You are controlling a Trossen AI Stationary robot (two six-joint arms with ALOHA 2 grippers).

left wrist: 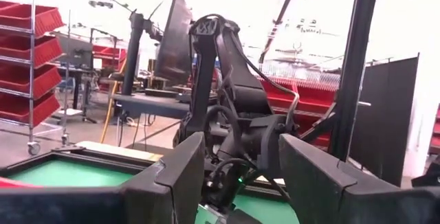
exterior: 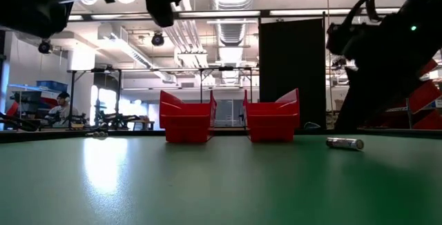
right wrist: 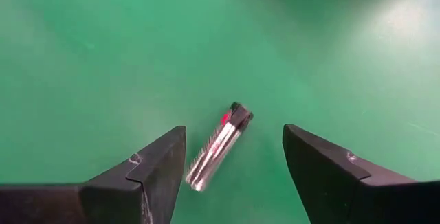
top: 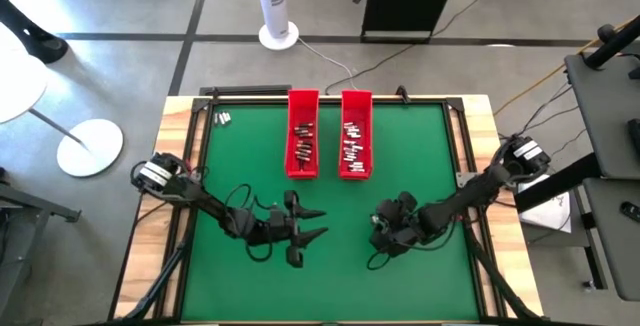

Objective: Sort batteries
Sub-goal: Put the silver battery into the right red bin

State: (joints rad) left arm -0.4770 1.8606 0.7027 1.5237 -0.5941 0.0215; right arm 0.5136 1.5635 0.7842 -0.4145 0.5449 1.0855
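Right wrist view carries the point that matters: 1 loose battery (right wrist: 218, 146) lies flat on the green table (right wrist: 82, 52), between the right gripper's (right wrist: 234, 172) 2 fingers, which stand released with nothing in them. Its long axis runs from about 7 o'clock to 1 o'clock in that picture, the darker cap with a red mark at the 1 o'clock end, so it sits slantwise to the line joining the fingers and a little nearer the finger at 9 o'clock. My judgement is that the jaws want to drop straight down and close across the body; the slant may make the cylinder roll or swing as they meet it.

From overhead, the right gripper (top: 385, 236) hangs over the mat at about 5 o'clock from the 2 red trays (top: 303, 134), well apart from them, and the battery itself is hidden beneath it. The left gripper (top: 312, 223) waits at about 7 o'clock from the trays, its fingers likewise spread and empty, pointing across toward the right arm. The right arm is plainly the nearer one to this battery.

Both trays already hold small batteries. The table-level view shows the loose battery (exterior: 344, 143) lying on its side off to 3 o'clock of the trays (exterior: 188, 121). A few more batteries (top: 222, 118) sit near the mat's far-left corner, at about 10 o'clock.
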